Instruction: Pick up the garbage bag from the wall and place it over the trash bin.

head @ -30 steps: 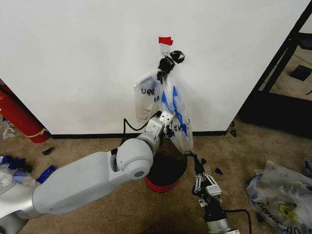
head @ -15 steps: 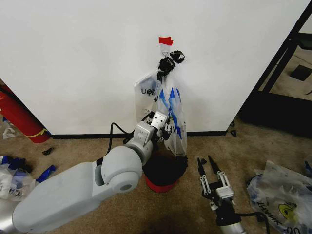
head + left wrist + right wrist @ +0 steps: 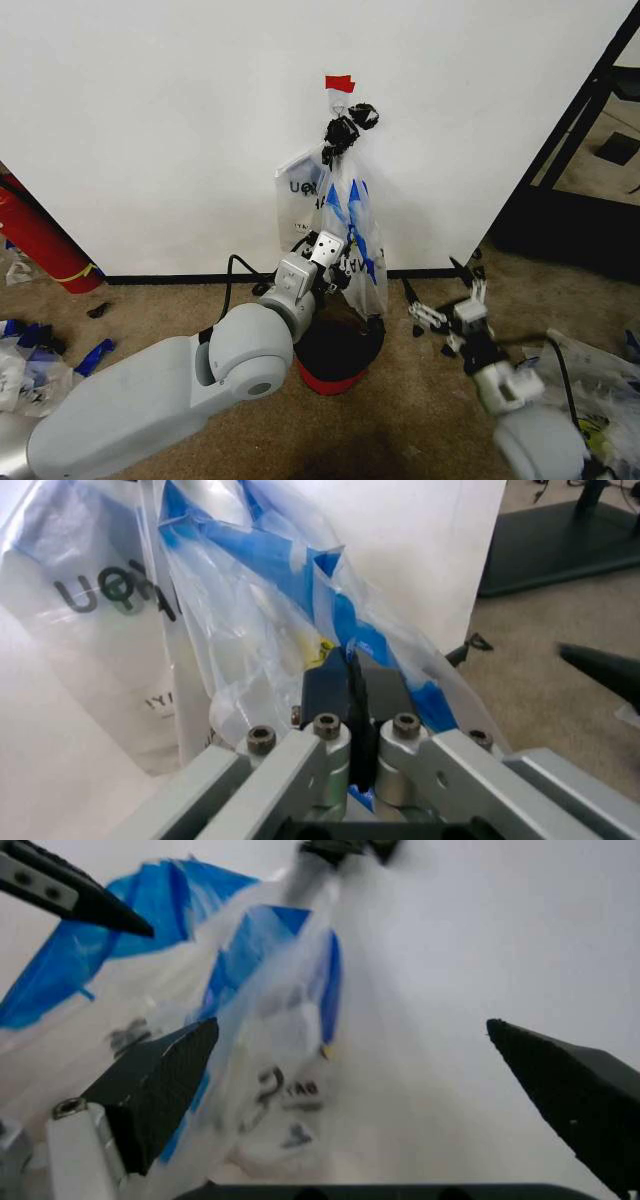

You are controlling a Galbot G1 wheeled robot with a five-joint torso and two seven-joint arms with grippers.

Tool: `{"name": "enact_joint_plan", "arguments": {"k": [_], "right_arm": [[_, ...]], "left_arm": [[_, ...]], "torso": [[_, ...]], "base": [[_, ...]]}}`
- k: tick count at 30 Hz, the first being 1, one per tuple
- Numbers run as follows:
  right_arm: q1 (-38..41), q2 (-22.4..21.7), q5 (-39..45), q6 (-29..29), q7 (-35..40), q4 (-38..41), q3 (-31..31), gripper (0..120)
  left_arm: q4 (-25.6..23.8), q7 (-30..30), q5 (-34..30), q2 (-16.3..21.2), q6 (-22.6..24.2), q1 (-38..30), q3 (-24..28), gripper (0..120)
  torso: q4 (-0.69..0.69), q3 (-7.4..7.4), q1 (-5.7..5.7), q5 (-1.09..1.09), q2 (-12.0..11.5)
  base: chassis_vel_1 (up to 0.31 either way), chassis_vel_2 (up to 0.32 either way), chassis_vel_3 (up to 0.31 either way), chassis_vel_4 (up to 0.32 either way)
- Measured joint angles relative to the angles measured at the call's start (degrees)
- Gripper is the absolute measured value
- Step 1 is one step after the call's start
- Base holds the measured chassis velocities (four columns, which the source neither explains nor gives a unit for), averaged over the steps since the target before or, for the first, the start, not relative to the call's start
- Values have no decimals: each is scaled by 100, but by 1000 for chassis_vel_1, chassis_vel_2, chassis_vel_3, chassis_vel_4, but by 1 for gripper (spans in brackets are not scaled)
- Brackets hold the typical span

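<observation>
Left wrist view: left end effector (image 3: 352, 705) clamps the bag (image 3: 250, 622), seemingly mid-pickup; right end effector (image 3: 445, 295) spread. Next, grip the bag with the right one too.

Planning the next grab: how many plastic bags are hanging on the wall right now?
2. A clear lettered bag hangs flat against the wall; the garbage bag hangs beside it, pinched low by the left gripper. More could be hidden behind.
</observation>
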Motion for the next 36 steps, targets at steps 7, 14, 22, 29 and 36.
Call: {"name": "enact_joint_plan", "arguments": {"k": [7, 14, 22, 29, 36], "right_arm": [[1442, -637, 149, -235, -70, -437, -1199, 100], [2172, -493, 123, -359, -66, -768, -1903, 98], [2466, -373, -135, -388, -70, -974, -2219, 81], [2746, -390, -306, -531, -100, -1071, -2461, 51], [2808, -411, -379, -632, -103, -1090, -2513, 25]], "left_arm": [[-16, -18, -8, -4, 15, 6, -49, 0], [-53, -22, -10, 20, 19, 76, -97, 0], [-68, -13, -9, 32, 20, 46, -97, 0], [-96, -9, -13, 26, 24, 17, -64, 0], [-111, -9, -15, 33, 26, 36, -69, 0]], "torso": [[0, 0, 0, 0, 0], [-1, 0, 0, -1, 0], [-1, 0, 0, -1, 0], [-1, -1, 0, -2, 0], [-1, -1, 0, -1, 0]], "base": [[0, 0, 0, 0], [0, 0, 0, 0], [0, 0, 0, 0], [0, 0, 0, 0], [0, 0, 0, 0]]}}
